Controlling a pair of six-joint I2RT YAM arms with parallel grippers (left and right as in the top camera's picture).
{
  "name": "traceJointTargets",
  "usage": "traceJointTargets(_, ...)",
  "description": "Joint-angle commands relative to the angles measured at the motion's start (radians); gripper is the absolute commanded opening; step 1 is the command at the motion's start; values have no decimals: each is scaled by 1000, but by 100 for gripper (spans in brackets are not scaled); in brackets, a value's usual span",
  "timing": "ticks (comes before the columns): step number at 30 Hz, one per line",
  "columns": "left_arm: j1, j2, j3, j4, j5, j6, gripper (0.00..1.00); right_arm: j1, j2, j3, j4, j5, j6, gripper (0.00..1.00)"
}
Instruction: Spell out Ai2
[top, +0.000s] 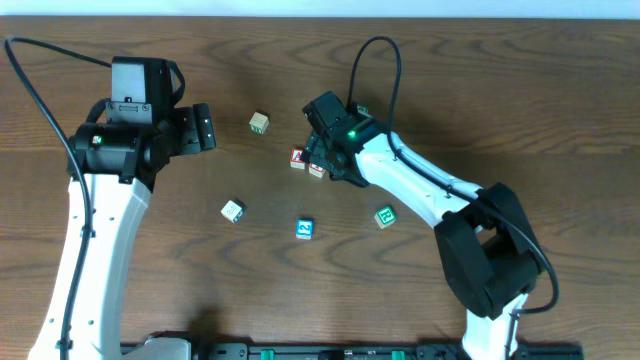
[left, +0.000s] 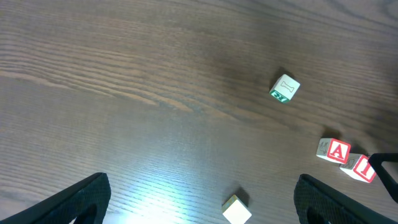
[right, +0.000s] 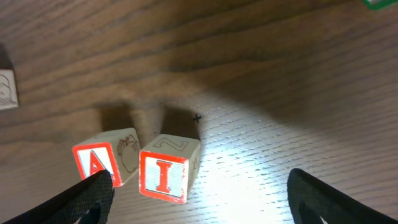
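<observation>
Both wide open and empty, the right tool (right: 199, 177) hangs over the adjacent red-lettered wooden A cube (right: 99, 163) and I cube (right: 165, 171), the left tool (left: 204, 180) over open counter (top: 450, 80) at the left.

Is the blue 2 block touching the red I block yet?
No, the blue 2 block sits alone, well apart from the red I block, which is beside the red A block.

- Green-edged wooden cube (right: 377, 3): cropped by the right wrist frame at 1 o'clock; letter unseen.
- Pale beige wooden cube (right: 5, 90): cut off at 9 o'clock, same view; engraving partial.
- Red-lettered "I" wooden cube (top: 317, 171): overhead, near the centre, at the right claw's lower-left edge; letter too small to read.
</observation>
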Motion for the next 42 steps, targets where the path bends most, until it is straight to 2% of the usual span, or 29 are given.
traceJointTargets(1, 5, 3, 8, 3, 11, 18, 95, 8, 10, 14, 19, 10, 49, 89)
traceJointTargets(7, 5, 3, 8, 3, 11, 18, 95, 18, 32, 14, 38, 7, 60, 85)
traceJointTargets(21, 5, 3, 8, 3, 11, 18, 95, 27, 90, 14, 37, 22, 59, 83)
traceJointTargets(23, 5, 3, 8, 3, 11, 18, 95, 27, 99, 14, 39, 22, 59, 76)
traceJointTargets(25, 5, 3, 8, 2, 11, 18, 95, 27, 107, 14, 40, 22, 59, 63)
traceJointTargets(31, 5, 3, 8, 2, 11, 18, 95, 27, 108, 14, 51, 22, 35, 40)
traceJointTargets(42, 5, 4, 8, -1, 11, 18, 95, 26, 108, 14, 105, 16, -273, 37)
